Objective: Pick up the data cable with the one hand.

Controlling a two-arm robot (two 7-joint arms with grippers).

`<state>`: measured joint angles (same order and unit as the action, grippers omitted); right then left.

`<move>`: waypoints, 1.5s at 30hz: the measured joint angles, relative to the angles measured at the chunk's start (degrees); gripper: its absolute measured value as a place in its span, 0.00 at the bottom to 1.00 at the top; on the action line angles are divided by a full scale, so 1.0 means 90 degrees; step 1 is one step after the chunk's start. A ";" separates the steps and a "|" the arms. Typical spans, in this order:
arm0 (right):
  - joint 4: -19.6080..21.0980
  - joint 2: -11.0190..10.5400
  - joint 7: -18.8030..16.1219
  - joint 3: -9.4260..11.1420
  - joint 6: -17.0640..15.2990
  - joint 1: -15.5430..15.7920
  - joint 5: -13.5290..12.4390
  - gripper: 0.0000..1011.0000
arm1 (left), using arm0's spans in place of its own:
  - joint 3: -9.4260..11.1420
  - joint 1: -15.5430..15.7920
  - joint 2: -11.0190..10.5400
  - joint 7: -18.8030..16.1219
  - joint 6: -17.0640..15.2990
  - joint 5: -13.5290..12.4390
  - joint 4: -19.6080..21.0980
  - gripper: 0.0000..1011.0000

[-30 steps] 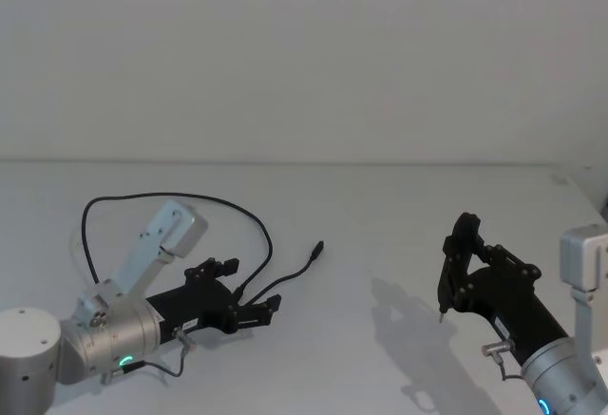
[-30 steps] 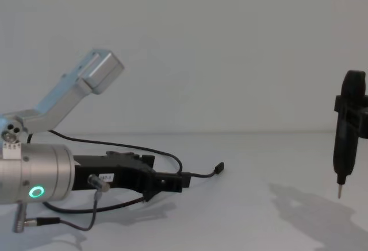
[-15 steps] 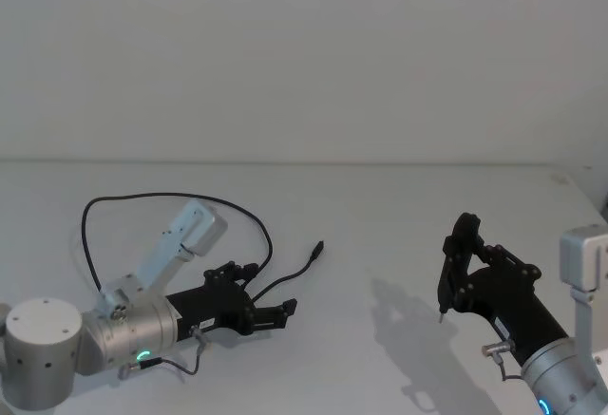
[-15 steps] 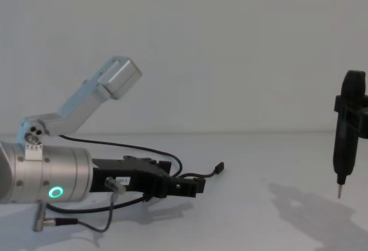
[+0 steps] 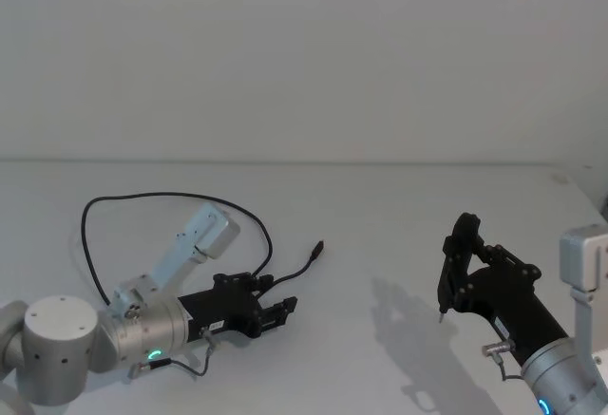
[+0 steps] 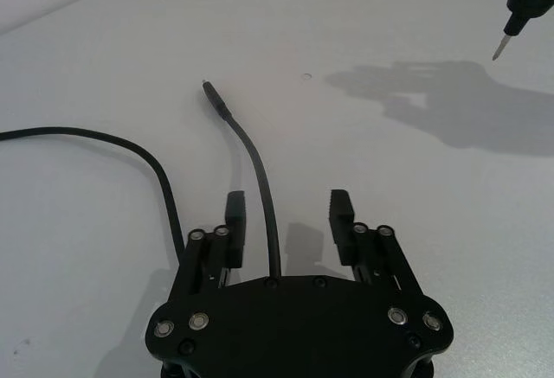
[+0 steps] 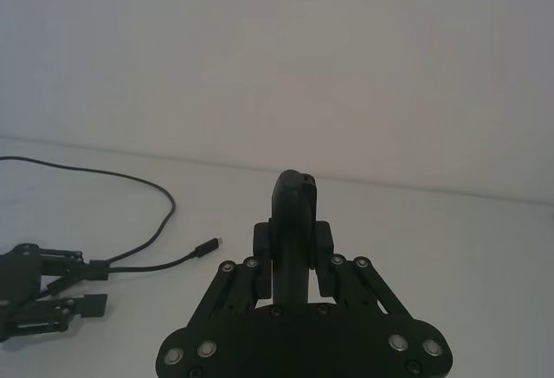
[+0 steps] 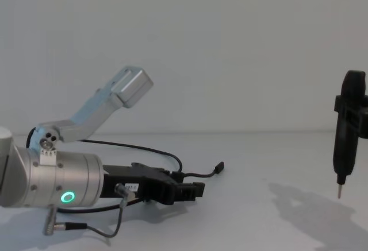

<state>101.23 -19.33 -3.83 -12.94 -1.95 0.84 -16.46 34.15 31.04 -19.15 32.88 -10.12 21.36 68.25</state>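
The data cable (image 6: 260,170) lies flat on the white table (image 5: 380,206). In my left wrist view, one strand of it runs straight up the gap between the fingers (image 6: 235,214) of the left gripper (image 6: 287,209). It sits closer to one finger than to the other, and as far as I can see it touches neither pad. A second strand curves past the outside of that nearer finger. The small plug end (image 6: 209,91) rests on the table just beyond the fingertips. From the head view I see the long loop of the cable sweeping back around toward the robot's left, with the left gripper low over the table at the loop's near end. Its fingers are partly open with nothing pinched between them. Well apart, on the robot's right, the right gripper (image 7: 294,241) hangs above the table. Its fingers are pressed against a black pointed tool (image 8: 344,130) whose thin tip points down.
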 joint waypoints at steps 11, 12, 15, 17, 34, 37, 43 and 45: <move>0.0000 0.0000 0.0000 0.0000 0.0000 0.0000 0.0000 0.28 | 0.0018 0.0047 0.0100 -0.0074 0.0000 -0.0121 -0.0140 0.22; 0.0000 0.0000 0.0000 0.0000 0.0000 0.0000 0.0000 0.28 | 0.0018 0.0048 0.0103 -0.0082 0.0001 -0.0130 -0.0140 0.20; 0.0000 0.0000 0.0000 0.0000 0.0000 0.0000 0.0000 0.28 | 0.0014 0.0049 0.0107 -0.0121 0.0005 -0.0179 -0.0129 0.12; 0.0000 0.0000 0.0000 0.0000 0.0000 0.0000 0.0000 0.28 | 0.0009 0.0049 0.0104 -0.0138 0.0006 -0.0200 -0.0101 0.07; 0.0000 0.0000 0.0000 0.0000 0.0000 0.0000 0.0000 0.28 | -0.0279 -0.0226 -0.0259 0.0036 0.0104 -0.0028 0.0813 0.05; 0.0000 0.0000 0.0000 0.0000 0.0000 0.0000 0.0000 0.28 | -0.0322 -0.0287 -0.0334 0.0163 0.0123 0.0082 0.0955 0.05; 0.0000 0.0000 0.0000 0.0000 0.0000 0.0000 0.0000 0.28 | -0.0444 -0.0499 -0.0587 0.0527 0.0115 0.0437 0.1410 0.05; 0.0000 0.0000 0.0001 0.0000 0.0000 0.0000 0.0000 0.28 | -0.0469 -0.0551 -0.0647 0.0597 0.0098 0.0510 0.1513 0.05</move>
<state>101.23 -19.33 -3.82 -12.94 -1.95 0.84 -16.46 29.93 26.08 -24.98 38.26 -9.24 25.95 81.87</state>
